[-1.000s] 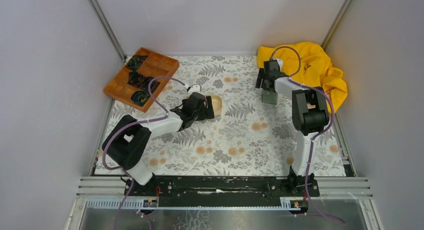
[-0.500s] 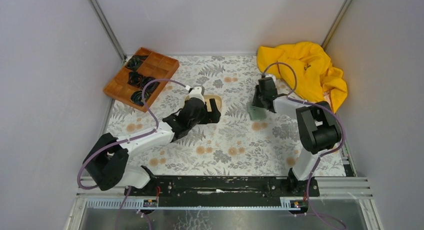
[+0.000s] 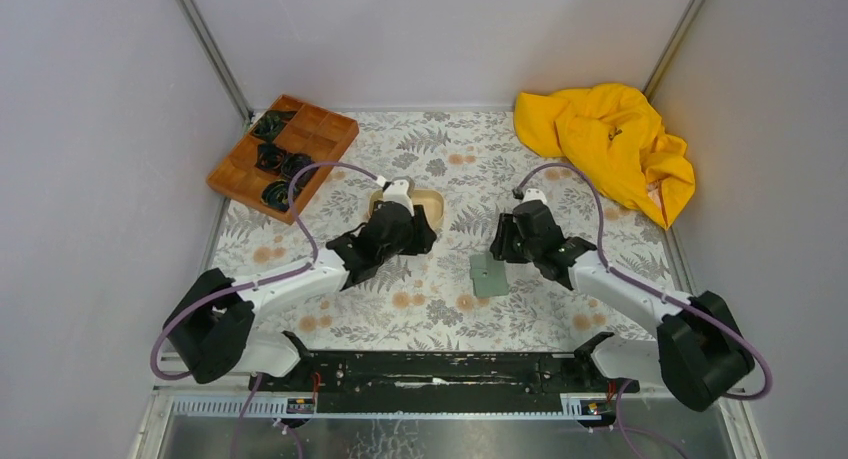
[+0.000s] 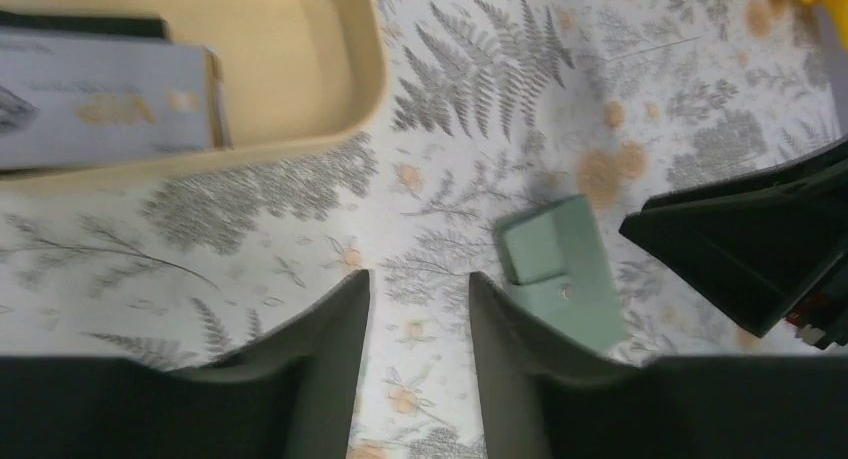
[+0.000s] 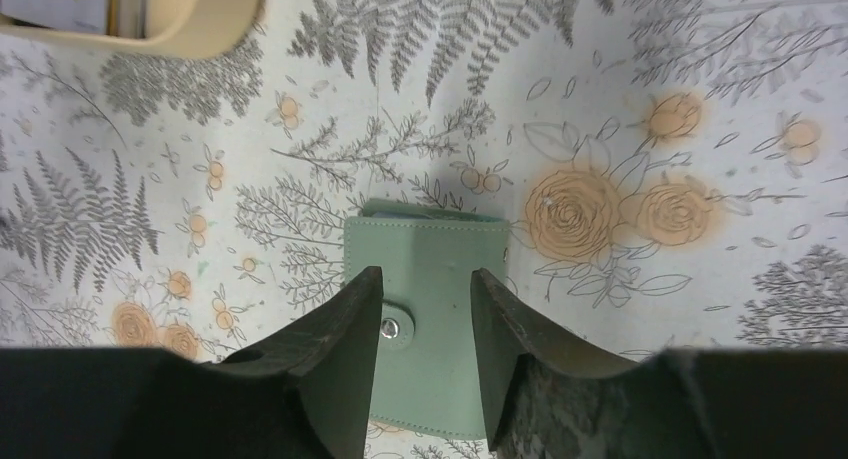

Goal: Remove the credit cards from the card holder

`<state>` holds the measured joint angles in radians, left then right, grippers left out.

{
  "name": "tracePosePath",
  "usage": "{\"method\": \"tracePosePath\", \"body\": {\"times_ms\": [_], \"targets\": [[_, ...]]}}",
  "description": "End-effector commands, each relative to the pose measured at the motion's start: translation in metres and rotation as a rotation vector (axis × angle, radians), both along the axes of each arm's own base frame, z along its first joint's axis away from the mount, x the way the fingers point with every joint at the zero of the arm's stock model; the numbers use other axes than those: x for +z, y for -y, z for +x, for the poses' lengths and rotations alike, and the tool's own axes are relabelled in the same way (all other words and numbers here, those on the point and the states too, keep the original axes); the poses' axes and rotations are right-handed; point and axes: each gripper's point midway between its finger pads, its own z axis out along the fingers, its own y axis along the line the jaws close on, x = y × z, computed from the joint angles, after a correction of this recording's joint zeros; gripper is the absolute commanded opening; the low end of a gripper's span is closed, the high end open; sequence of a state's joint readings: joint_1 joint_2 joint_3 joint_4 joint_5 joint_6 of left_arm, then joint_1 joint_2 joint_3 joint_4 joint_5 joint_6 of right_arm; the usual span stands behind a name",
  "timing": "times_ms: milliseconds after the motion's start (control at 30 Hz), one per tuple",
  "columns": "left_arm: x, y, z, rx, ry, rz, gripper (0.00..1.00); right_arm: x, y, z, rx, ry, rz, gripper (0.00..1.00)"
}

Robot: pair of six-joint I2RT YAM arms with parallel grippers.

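Observation:
The card holder (image 3: 488, 275) is a flat green-grey wallet lying closed on the flowered tablecloth, its snap tab (image 5: 392, 328) fastened. My right gripper (image 3: 500, 251) hovers just above it, open. The card holder (image 5: 432, 279) is wider than the gap and lies beneath the fingers, not between them. My left gripper (image 3: 422, 237) is by the beige tray, open, with only cloth between its fingers (image 4: 345, 319). A whitish credit card (image 4: 100, 104) lies in the tray with a tan-orange edge (image 4: 214, 97) showing beside it. The card holder (image 4: 560, 269) sits to the right in the left wrist view.
The beige oval tray (image 3: 433, 201) sits behind the left gripper. A brown wooden compartment tray (image 3: 318, 132) with black items stands at the back left. A crumpled yellow cloth (image 3: 610, 144) fills the back right corner. Grey walls close in both sides.
The right arm swung the card holder from beside the yellow cloth to the middle of the table, where it now lies flat. The left gripper's jaws narrowed and it drew back slightly from the tray.

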<state>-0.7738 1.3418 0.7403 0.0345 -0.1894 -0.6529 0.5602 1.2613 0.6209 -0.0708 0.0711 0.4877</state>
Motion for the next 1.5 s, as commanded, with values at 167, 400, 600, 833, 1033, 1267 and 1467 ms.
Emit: {"method": "tracePosePath", "body": {"times_ms": [167,400,600,833,1033,1267,1467], "targets": [[-0.007,0.079,-0.036,-0.269,0.023,-0.019,0.0,0.012,0.013,-0.009,-0.013,0.029,-0.017,0.32],[-0.007,0.107,-0.061,-0.437,0.179,0.014,0.11,0.009,0.009,-0.029,0.041,0.022,0.044,0.33],[-0.009,0.102,-0.049,-0.358,0.162,0.051,0.56,0.009,-0.001,-0.037,0.111,-0.006,0.07,0.51],[-0.007,0.092,-0.031,-0.197,0.143,0.044,0.6,0.0,0.014,-0.039,0.076,-0.042,-0.019,0.78],[-0.004,0.096,0.014,-0.157,0.086,0.039,0.53,-0.009,0.003,-0.066,0.108,-0.061,0.081,0.03],[-0.017,0.132,0.037,-0.251,0.061,0.083,0.12,-0.025,-0.002,-0.09,0.133,-0.106,0.114,0.0],[-0.065,0.15,0.022,-0.313,-0.029,0.115,0.06,-0.046,0.001,-0.097,0.102,-0.147,0.117,0.0]]}}
